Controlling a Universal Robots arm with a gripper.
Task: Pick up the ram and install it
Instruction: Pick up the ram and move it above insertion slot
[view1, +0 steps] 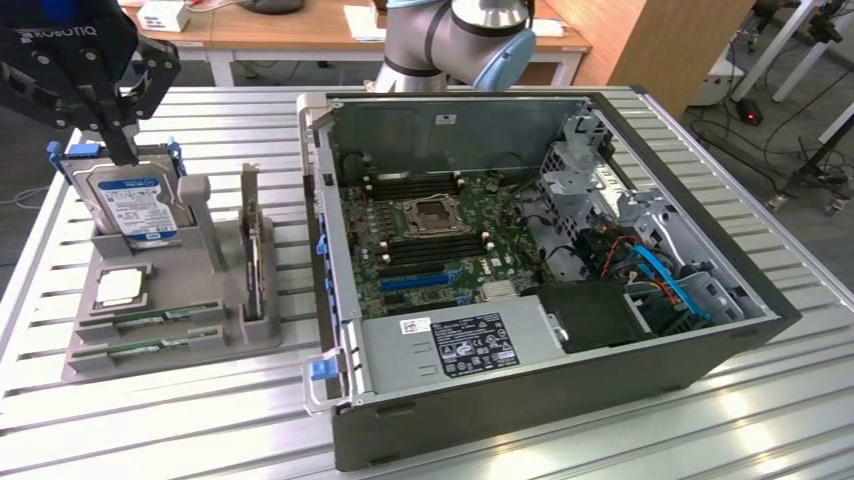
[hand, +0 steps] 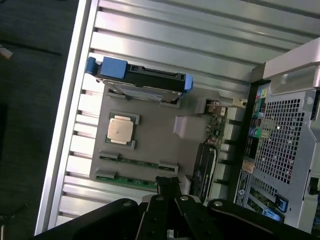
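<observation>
Hand (hand: 167, 184) closest to the lens in the wrist view, fingers pressed together, nothing pinched between them. It hangs above the grey tray (view1: 214, 330) on the bench (view1: 160, 420), well clear of everything in it. Below the hand, two green sticks stand on edge in the tray's slots, side by side. The ram (hand: 131, 182) is taken as the one closer to the fingertips, with the second green stick (hand: 134, 161) just beyond it; which of the two is meant cannot be told for sure. Further out from the hand, the hard drive (hand: 142, 82) stands in its own slot. Off to the hand's side, well apart, sits the open computer case (view1: 747, 330), motherboard (view1: 427, 215) exposed. Judged progress: early. Ram not grasped, not lifted, nothing installed; pick-up and seating both remain.
</observation>
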